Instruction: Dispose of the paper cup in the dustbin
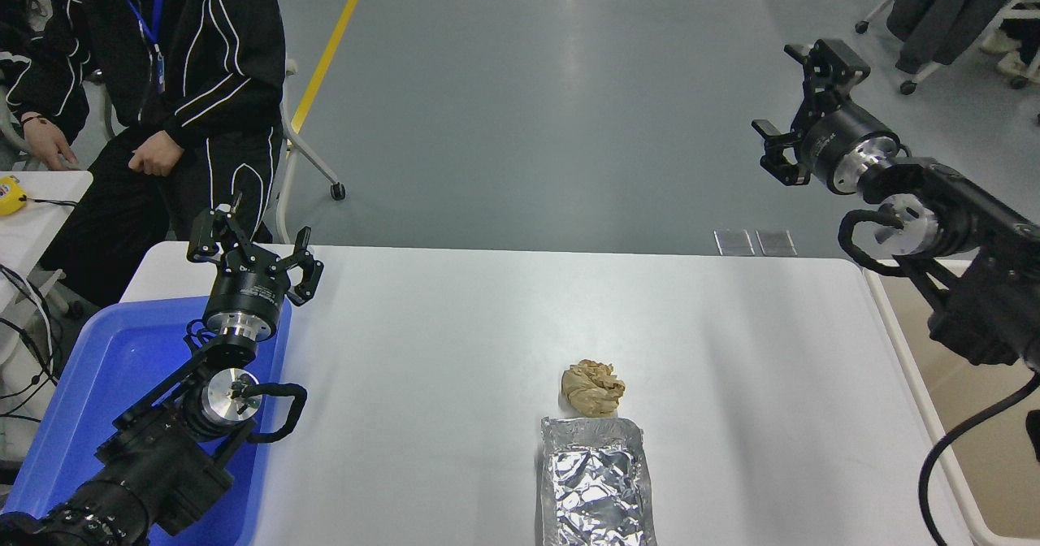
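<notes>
The paper cup shows mid-table in the head view, crumpled and brown. The beige dustbin (918,383) stands off the table's right end, and my right arm covers its upper part. My right gripper (780,91) is open and empty, raised high beyond the table's far right corner, over the floor. My left gripper (252,237) is open and empty, parked at the far left of the table.
The crumpled brown paper cup (593,388) lies mid-table, touching a silver foil tray (595,481) just in front of it. A blue plastic tray (122,367) sits under my left arm. A person (187,83) sits beyond the far left corner.
</notes>
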You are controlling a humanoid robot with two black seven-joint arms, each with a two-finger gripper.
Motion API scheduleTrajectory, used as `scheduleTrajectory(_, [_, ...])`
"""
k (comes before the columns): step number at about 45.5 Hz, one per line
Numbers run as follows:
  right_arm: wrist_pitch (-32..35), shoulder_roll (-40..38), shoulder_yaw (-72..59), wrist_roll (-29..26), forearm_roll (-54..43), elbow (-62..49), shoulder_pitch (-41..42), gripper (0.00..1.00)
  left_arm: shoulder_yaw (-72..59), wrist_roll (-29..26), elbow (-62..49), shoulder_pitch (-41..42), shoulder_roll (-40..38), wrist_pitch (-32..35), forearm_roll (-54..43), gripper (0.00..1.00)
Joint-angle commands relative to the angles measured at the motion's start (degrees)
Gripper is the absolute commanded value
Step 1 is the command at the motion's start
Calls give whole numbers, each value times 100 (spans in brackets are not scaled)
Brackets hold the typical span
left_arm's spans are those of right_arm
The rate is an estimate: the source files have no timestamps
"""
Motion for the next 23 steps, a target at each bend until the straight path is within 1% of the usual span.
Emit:
scheduleTrajectory(1, [3,219,28,294,-15,7,-544,100,0,-3,0,0,0,0,0,100])
scheduleTrajectory(9, [-5,412,28,311,-15,7,-782,100,0,-3,0,0,0,0,0,100])
scheduleTrajectory(23, [-14,421,19,364,-15,-1,-782,99,0,5,0,0,0,0,0,100])
